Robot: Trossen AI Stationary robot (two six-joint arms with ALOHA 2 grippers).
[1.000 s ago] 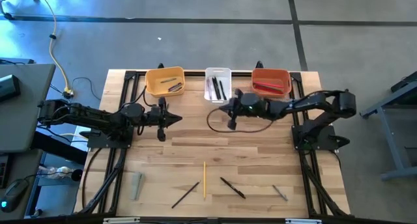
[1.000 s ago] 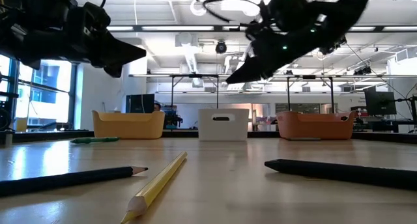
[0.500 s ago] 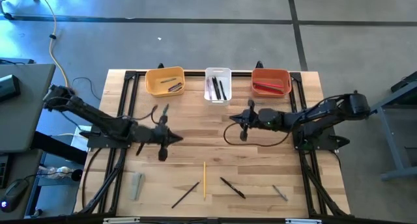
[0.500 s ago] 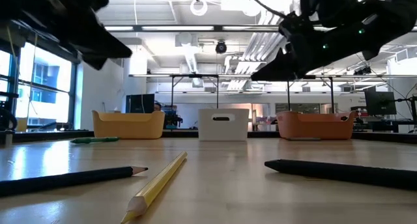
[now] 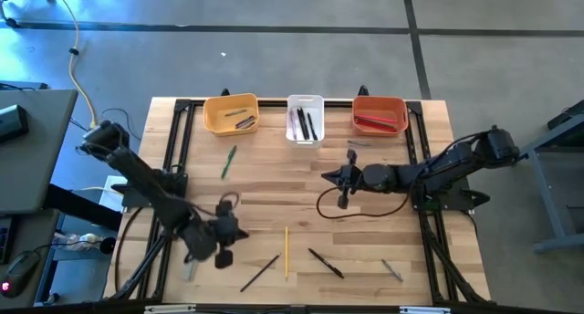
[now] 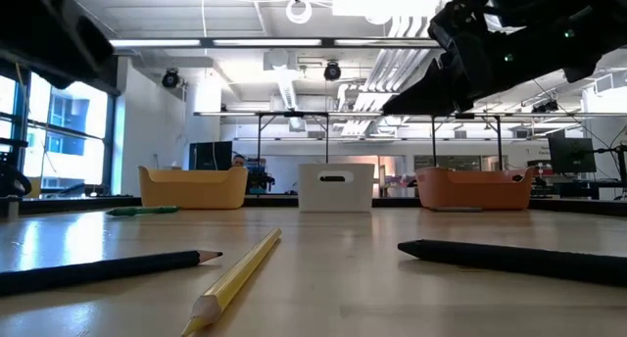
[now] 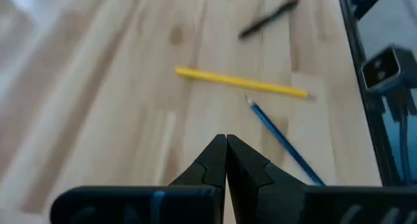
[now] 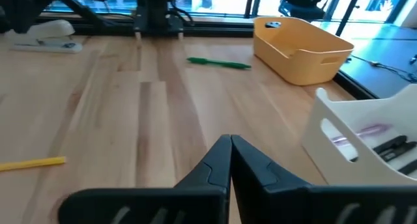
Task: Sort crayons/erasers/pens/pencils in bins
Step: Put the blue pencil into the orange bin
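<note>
Lying on the near half of the table (image 5: 365, 223), the yellow pencil (image 5: 286, 251) sits just ahead of the left gripper (image 7: 226, 146), whose fingers are pressed together empty, while the right gripper (image 8: 230, 146), likewise closed and empty, hangs mid-table facing the yellow-orange bin (image 8: 300, 48).

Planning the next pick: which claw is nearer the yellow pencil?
Left. The left claw sits close beside the yellow pencil, toward the table's front. The right claw hangs farther off, above mid-table toward the bins.
</note>
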